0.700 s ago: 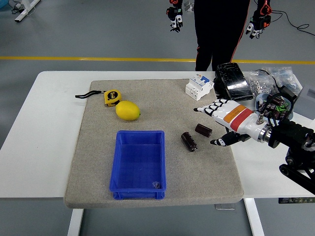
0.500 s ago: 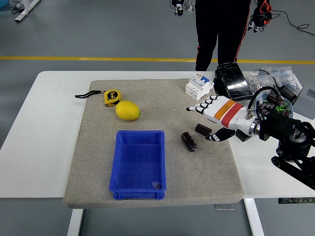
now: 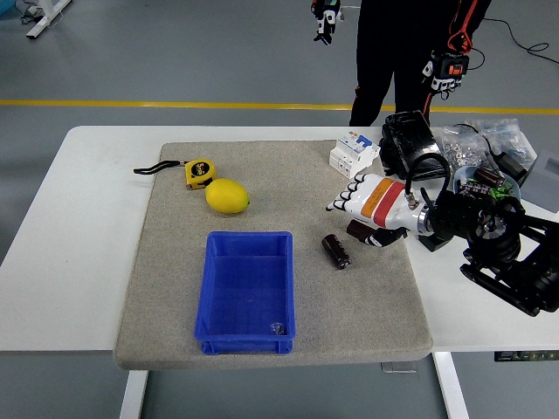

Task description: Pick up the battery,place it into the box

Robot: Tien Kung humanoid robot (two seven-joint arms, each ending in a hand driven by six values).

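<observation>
Head view: blue box (image 3: 247,292) sits left of everything else in play; nearer battery (image 3: 335,250) lies just right of the box, untouched; second battery (image 3: 357,230) further right, now partly under the right hand (image 3: 373,209), which has slid in toward the box since 0.7 s ago; fingers spread, nothing gripped; grasp looks imminent.

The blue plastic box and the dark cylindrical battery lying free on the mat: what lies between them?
Head view: only bare grey mat between box and battery.
</observation>
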